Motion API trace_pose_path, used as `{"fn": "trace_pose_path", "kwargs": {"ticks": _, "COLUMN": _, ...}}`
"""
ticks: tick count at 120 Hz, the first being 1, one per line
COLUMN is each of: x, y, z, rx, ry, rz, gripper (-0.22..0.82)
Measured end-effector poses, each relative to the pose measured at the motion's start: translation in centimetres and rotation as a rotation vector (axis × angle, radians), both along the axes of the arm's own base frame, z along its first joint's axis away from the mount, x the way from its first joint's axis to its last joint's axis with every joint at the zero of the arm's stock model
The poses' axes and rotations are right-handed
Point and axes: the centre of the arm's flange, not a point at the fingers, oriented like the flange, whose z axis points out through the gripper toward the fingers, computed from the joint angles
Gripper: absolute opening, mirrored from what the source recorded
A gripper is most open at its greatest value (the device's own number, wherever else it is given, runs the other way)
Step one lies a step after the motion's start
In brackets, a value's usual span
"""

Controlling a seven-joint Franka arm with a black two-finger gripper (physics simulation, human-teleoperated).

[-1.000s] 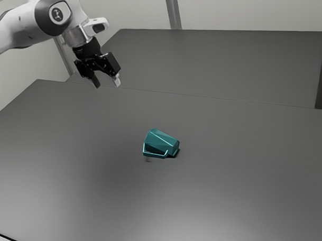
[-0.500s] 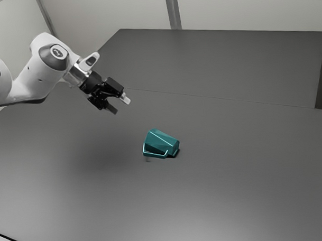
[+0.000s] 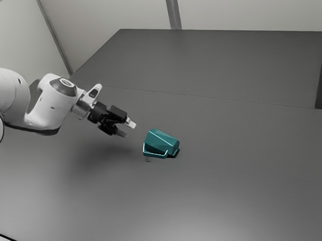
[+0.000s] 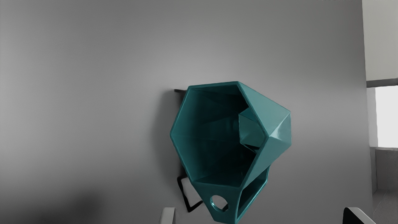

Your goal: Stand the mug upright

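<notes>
1. One teal mug (image 3: pixel 163 143) lies on its side on the gray surface (image 3: pixel 211 191), so it is not upright.
2. Its mouth faces the exterior view's left, toward the claw (image 3: pixel 127 129); its narrower base points toward the exterior view's right.
3. The claw is open, its two fingertips (image 4: pixel 168 215) well apart with nothing gripped between them.
4. In the exterior view, the claw is near the mug but apart from it, on the mouth side, at the end of the white arm (image 3: pixel 53 106).
5. The wrist view looks into the mug's hollow, six-sided mouth, with part of the faceted outer wall (image 4: pixel 261 107) also visible.
6. The angular handle (image 4: pixel 231 194) sits on the side of the mug nearest the line between the fingertips; a round hole shows through it.
7. A soft shadow (image 4: pixel 163 133) falls on the surface beside the mug.
</notes>
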Motion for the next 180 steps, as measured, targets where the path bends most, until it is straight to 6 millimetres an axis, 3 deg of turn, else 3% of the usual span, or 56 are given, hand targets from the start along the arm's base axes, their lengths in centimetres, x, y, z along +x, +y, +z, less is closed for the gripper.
{"fn": "trace_pose_path", "kwargs": {"ticks": 25, "x": -0.3, "y": -0.3, "z": -2.0, "rx": -0.075, "ry": -0.070, "rz": 0.006, "gripper": 0.59}}
{"fn": "trace_pose_path", "kwargs": {"ticks": 73, "x": 0.1, "y": -2.5, "z": -2.7, "rx": -0.086, "ry": -0.187, "rz": -0.083, "gripper": 0.59}}
{"fn": "trace_pose_path", "kwargs": {"ticks": 180, "x": 0.3, "y": -6.5, "z": -5.0, "rx": -0.122, "ry": -0.247, "rz": -0.169, "gripper": 0.57}}
